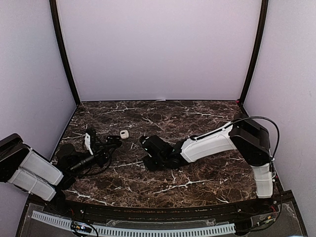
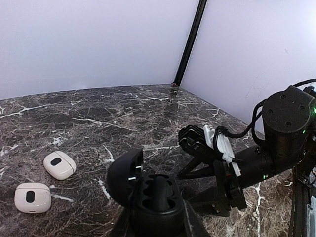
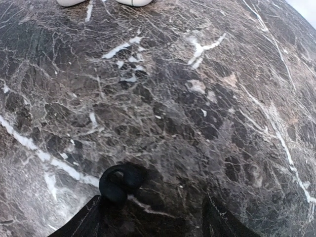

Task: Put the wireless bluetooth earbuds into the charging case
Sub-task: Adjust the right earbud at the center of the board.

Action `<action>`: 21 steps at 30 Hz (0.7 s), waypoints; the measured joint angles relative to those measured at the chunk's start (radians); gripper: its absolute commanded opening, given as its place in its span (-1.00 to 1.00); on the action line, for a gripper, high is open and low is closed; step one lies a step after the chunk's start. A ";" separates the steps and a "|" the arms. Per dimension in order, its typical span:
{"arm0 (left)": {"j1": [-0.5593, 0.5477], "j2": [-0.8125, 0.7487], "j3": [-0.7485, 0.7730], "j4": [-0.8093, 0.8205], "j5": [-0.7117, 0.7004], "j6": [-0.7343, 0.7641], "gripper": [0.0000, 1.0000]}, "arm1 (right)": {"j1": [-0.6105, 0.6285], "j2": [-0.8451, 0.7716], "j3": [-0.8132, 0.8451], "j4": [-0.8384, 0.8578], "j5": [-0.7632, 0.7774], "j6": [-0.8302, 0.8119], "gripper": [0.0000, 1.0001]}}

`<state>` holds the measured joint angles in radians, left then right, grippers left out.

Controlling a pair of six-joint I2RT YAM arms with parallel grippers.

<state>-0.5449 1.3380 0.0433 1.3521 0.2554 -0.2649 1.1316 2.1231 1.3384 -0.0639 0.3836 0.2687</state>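
Surface: dark brown marble-patterned tabletop (image 1: 197, 111), veined in white.
Left of centre: white pebble-shaped plastic case (image 2: 59, 165), dark oval mark on top.
Just beside it, nearer: second white pebble-shaped case (image 2: 32, 197), same dark mark, not touching the first.
Centre, right of both cases: small black rounded plastic earbud (image 3: 121, 181), lying on the marble.

Lab test booth: blank walls (image 1: 158, 49), marble tabletop (image 1: 197, 116)
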 measured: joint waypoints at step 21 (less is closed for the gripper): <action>0.000 0.050 0.003 0.020 0.081 -0.001 -0.72 | -0.178 -0.216 -0.287 0.035 -0.081 -0.053 -0.22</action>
<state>-0.5449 1.3876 0.0460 1.3720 0.3363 -0.2661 0.9535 1.9068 1.0512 -0.0292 0.3023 0.2157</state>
